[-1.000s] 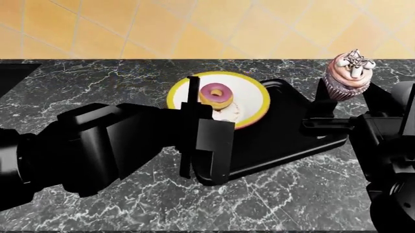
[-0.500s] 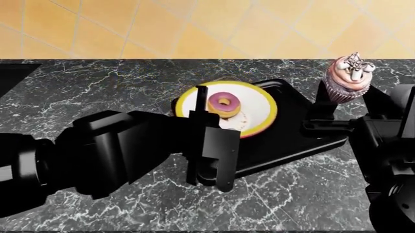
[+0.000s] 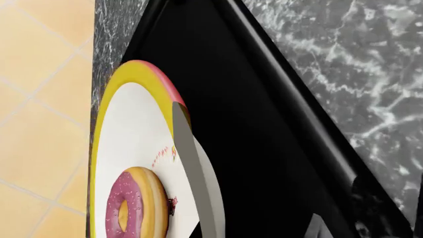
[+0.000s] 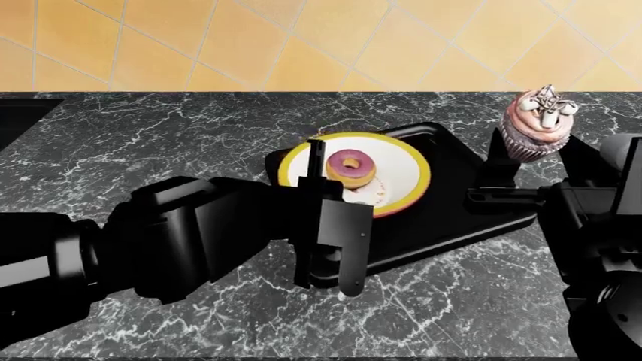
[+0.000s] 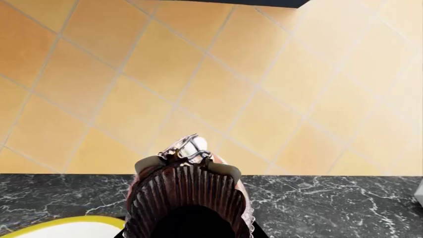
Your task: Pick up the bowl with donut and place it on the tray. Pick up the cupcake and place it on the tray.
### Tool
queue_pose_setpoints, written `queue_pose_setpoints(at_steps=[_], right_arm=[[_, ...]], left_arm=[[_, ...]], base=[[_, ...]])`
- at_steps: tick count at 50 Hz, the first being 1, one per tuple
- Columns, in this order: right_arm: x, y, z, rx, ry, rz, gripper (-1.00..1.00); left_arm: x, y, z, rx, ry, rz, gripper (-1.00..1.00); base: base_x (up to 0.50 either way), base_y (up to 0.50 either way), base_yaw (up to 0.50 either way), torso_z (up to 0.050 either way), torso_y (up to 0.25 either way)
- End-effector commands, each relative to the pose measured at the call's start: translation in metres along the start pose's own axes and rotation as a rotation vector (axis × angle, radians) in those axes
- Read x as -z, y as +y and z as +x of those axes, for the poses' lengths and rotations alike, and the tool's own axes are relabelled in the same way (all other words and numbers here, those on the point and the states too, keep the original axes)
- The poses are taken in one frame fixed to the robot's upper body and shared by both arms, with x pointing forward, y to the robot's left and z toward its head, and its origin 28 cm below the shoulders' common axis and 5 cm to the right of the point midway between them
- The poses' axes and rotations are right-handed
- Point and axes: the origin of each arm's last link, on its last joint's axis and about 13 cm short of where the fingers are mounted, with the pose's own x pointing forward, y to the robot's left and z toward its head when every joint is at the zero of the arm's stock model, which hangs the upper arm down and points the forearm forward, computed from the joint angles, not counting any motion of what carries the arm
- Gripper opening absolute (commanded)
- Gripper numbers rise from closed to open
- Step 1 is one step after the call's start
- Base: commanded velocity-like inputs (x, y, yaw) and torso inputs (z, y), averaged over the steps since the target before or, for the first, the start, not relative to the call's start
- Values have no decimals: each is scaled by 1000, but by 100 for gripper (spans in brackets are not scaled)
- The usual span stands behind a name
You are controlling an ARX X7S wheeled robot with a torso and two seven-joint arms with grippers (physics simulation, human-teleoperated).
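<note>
The white bowl [image 4: 401,170] with its yellow rim lies over the left part of the black tray [image 4: 456,214]; whether it rests on the tray I cannot tell. The pink-iced donut [image 4: 350,167] sits inside it. My left gripper [image 4: 317,179] is shut on the bowl's near rim. In the left wrist view one grey finger [image 3: 195,168] lies across the inside of the bowl [image 3: 135,129] beside the donut [image 3: 135,206]. My right gripper [image 4: 537,156] is shut on the cupcake [image 4: 539,120], held above the counter just right of the tray. The right fingers show on either side of the cupcake [image 5: 188,191].
The tray [image 3: 264,124] sits angled on the black marble counter [image 4: 180,135]. A tiled orange wall [image 4: 301,45] backs the counter. The corner of a black sink [image 4: 18,113] shows at the far left. The counter's front edge runs along the bottom of the head view.
My left gripper has carried the bowl with the donut a little rightward, still over the left part of the tray. The right gripper and the cupcake have barely moved.
</note>
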Motion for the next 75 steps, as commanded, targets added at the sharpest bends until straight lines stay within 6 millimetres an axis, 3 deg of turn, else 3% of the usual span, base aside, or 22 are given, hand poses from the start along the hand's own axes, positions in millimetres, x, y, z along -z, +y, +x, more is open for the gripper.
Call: queue_pose_setpoints(at_steps=[1,44,45,67,75], right_arm=[[0,-2,1,9,-15,-11,-100],[3,-3,2,12,-11,-7,-100],[3,-3,2,13,-11,-7,-100],[5,-3,1,15,-10,-1,-100],[5,-4,3,19,-10,2,-100]], left_arm=[[0,3,4,-24,-3,18,-100],[5,-4,14,-1,7,-20,-100],[4,-4,14,-1,8,-22,100],[-1,-2,6,-6,9,-51,100],[-6,2,-11,-35,-22,-101,100]], base=[[0,0,0,0,0],[0,0,0,0,1],[0,0,0,0,0],[0,0,0,0,0],[0,0,0,0,0]])
